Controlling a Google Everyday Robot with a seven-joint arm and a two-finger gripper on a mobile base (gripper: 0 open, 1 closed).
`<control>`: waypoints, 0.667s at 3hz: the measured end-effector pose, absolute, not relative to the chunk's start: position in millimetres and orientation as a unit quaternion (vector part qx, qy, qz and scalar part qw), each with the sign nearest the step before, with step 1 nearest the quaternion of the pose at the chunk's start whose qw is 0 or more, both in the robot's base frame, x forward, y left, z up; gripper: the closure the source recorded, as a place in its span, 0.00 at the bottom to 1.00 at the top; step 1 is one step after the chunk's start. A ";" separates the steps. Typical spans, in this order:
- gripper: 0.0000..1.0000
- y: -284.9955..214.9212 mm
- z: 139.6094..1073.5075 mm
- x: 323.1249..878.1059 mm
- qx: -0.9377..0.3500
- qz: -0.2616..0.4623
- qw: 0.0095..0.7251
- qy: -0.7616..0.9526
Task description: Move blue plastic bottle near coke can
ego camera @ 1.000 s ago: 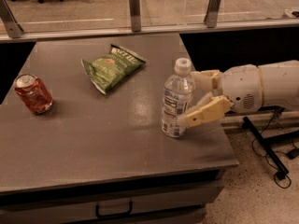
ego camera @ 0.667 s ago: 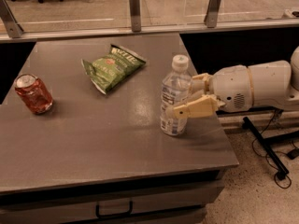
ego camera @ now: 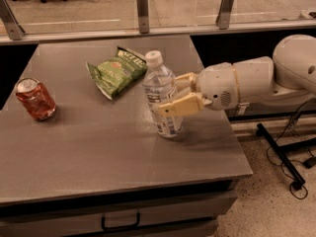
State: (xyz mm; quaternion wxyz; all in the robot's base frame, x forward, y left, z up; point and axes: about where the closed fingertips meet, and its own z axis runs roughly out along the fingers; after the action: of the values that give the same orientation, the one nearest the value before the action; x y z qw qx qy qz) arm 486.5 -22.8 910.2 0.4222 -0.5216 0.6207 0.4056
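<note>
The blue plastic bottle, clear with a white cap and a white label, is slightly tilted near the middle right of the grey table. Its base touches the tabletop. My gripper reaches in from the right and is shut on the bottle's body, with one beige finger in front and the other behind. The coke can, red with a silver top, stands at the table's left edge, far from the bottle.
A green chip bag lies on the table behind and left of the bottle. My white arm spans the table's right edge. A railing with posts runs behind the table. Cables lie on the floor at right.
My gripper has moved the bottle leftward across the table, closer to the chip bag and the can. The can and the bag have not moved.
</note>
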 end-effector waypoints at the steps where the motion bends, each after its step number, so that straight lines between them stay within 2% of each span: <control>1: 1.00 26.0 924.2 499.2 -0.539 0.418 0.433 0.590; 2: 1.00 68.5 934.8 510.3 -0.542 0.442 0.443 0.560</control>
State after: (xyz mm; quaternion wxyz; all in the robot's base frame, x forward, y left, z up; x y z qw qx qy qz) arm 510.3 68.5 934.8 0.4434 -0.5419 0.5604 0.4423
